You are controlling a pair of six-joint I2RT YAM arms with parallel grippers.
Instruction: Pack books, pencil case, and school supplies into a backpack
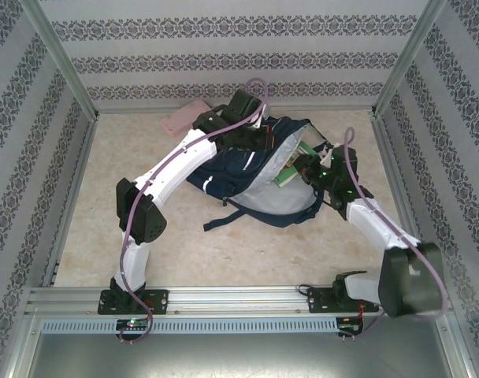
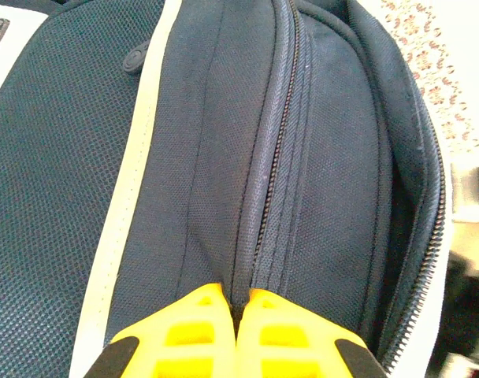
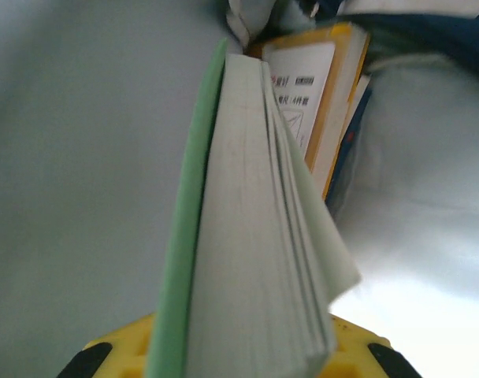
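Green book [image 3: 239,205]: nearest the lens, clamped at its near end in the right gripper [image 3: 239,350]. The green cover sits toward the left finger, and the loose pages fan out toward the right one.
Right fingers [image 3: 354,346]: clenched on the green book, one yellow pad against each cover.
Yellow book [image 3: 334,87]: past the right fingertips and already inside, standing on edge just beside the green book's far end.
Lining [image 3: 82,157]: pale grey cloth on both sides of the right fingers, forming the walls of the open compartment.
Left gripper [image 2: 239,323]: its fingers [image 2: 184,331] are pinched tight on a fold of navy fabric at the zipper [image 2: 275,157], apparently to hold the mouth open.
Backpack [image 1: 232,169]: lies on the table [image 1: 145,157] between the two sets of fingers, with its opening turned toward the right ones.
Pencil case [image 1: 184,118]: pink, on the table well apart from both sets of fingers, near the far wall, not yet packed.
How the book handles: probably light, though thick. The free pages look likely to snag on the lining or on the yellow book, so a grip close to the spine would keep it flatter.
How the backpack handles: soft, and likely to slump shut. The stitched seam by the zipper looks like the firmest place to grip.
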